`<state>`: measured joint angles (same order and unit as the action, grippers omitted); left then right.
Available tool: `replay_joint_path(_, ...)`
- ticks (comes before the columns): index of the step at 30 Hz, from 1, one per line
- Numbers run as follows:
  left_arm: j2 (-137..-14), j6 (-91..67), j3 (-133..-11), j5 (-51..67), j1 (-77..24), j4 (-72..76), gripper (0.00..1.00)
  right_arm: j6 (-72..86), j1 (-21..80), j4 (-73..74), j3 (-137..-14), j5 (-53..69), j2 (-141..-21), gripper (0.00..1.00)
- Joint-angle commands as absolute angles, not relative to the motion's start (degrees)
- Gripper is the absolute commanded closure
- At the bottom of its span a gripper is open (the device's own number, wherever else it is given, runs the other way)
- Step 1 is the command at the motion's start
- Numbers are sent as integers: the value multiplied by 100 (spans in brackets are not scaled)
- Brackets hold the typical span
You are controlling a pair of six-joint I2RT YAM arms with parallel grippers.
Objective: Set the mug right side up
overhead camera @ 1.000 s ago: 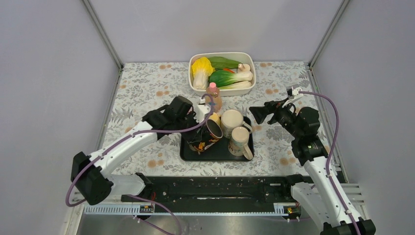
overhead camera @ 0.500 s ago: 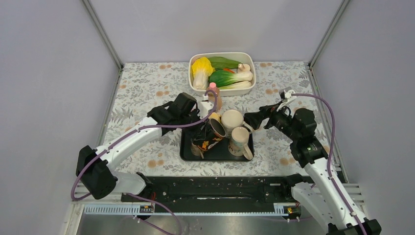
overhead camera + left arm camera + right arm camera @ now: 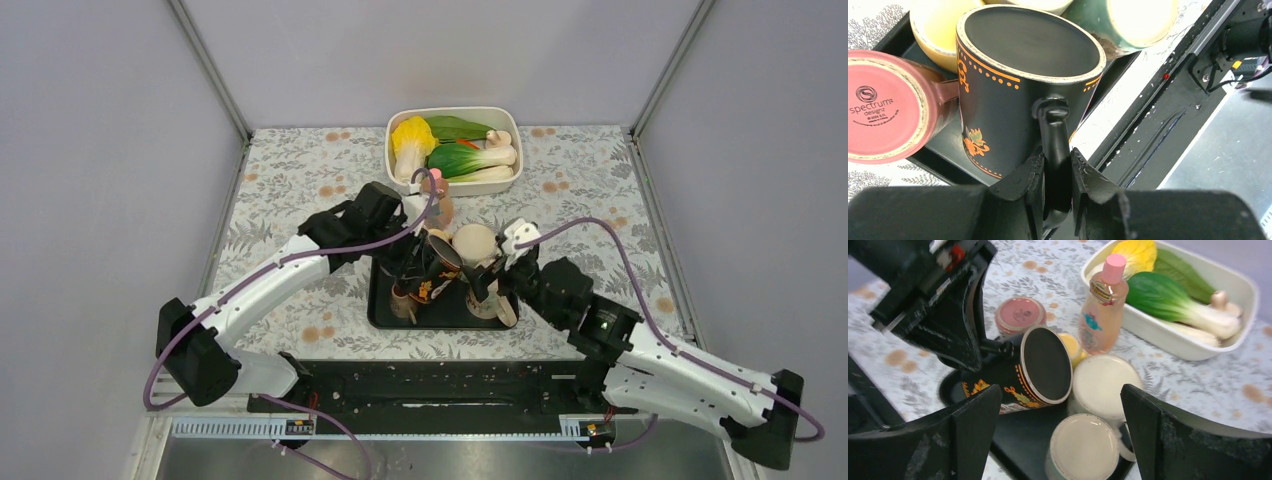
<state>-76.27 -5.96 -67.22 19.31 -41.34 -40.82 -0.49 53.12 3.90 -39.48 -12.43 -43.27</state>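
Observation:
A black mug with orange patterns (image 3: 434,272) hangs tilted on its side over the black tray (image 3: 383,316), its flat base facing the right arm. My left gripper (image 3: 1055,160) is shut on the mug's handle (image 3: 1054,131); the mug's base shows in the left wrist view (image 3: 1028,42). The mug also shows in the right wrist view (image 3: 1023,367). My right gripper (image 3: 1063,432) is open and empty. It hovers over an upside-down pale mug (image 3: 1084,449) at the tray's front right.
A cream mug (image 3: 1105,385), a pink mug (image 3: 1019,313) and a yellow one (image 3: 1069,344) stand bottom up on the tray. A pink-capped bottle (image 3: 436,195) stands behind it. A white bin of vegetables (image 3: 450,110) sits at the back.
My right arm has swung from the right side in over the tray's front right. My left gripper has kept hold of the black mug and shifted it slightly.

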Motion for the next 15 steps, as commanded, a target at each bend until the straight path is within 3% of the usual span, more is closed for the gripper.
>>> replay_joint_path(1, -7437, -949, -7432, 2110, -4118, -3342, 100, -1817, 6495, -782, -3466, -3855, -4355, 1)
replay_joint_path(6, -7534, -1120, -7497, 2094, -4111, -3379, 100, -3746, 8007, -3297, -2737, -5563, -5218, 1)
replay_joint_path(12, -7581, -1211, -7502, 2074, -4111, -3377, 100, -6765, 9589, -8253, -2498, -7056, -8087, 1)
replay_joint_path(15, -7576, -1211, -7521, 2079, -4113, -3372, 100, -7539, 9848, -8534, -3249, -7470, -9411, 1)
